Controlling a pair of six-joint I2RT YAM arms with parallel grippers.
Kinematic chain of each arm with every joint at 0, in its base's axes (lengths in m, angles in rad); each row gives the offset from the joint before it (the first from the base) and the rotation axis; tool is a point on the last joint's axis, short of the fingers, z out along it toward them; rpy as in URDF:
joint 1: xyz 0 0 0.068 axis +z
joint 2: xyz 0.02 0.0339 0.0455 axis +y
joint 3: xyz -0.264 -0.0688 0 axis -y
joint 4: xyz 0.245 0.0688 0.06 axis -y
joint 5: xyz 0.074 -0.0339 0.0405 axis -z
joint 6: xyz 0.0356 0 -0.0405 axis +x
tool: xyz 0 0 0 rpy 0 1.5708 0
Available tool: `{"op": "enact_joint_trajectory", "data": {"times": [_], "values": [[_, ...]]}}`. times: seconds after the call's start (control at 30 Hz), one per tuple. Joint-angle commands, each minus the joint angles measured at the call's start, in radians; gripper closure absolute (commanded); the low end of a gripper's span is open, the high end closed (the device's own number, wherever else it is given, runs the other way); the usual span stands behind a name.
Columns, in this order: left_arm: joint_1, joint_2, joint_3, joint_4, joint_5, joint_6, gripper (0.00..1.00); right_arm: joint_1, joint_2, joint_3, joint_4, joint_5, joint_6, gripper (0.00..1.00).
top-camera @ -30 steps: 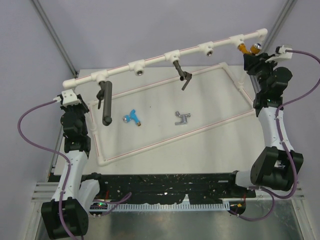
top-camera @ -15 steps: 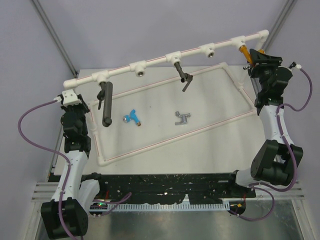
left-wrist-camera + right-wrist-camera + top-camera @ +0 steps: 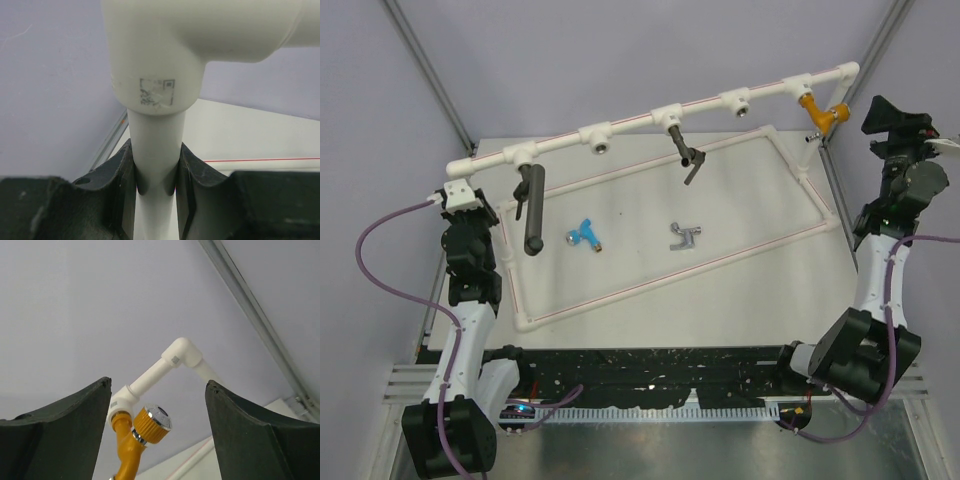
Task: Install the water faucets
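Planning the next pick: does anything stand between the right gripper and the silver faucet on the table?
The white frame's right upright post and its right side pipe, low on the table, stand between the open right gripper and the silver faucet. Coming down from above likely clears them.

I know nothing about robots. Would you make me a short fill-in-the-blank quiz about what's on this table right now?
The faucet fitted on the white pipe is ___ in colour.
The blue faucet and the silver faucet lie loose on the ___.
The end effector clamped on the pipe's post belongs to the ___ arm.
The right end effector has its jaws ___, holding nothing.
Missing words: orange; table; left; open.
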Motion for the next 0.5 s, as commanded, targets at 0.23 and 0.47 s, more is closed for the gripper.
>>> {"op": "enact_joint_trajectory", "data": {"times": [0.23,0.47], "values": [[0.0,-0.01,0.02,0.041,-0.01,0.003,1.0,0.109,-0.21,-0.015,-0.194,-0.351,-1.794,0.17],[0.0,-0.011,0.018,0.039,-0.007,0.003,1.0,0.148,-0.235,0.0,-0.435,-0.318,-2.312,0.14]]}}
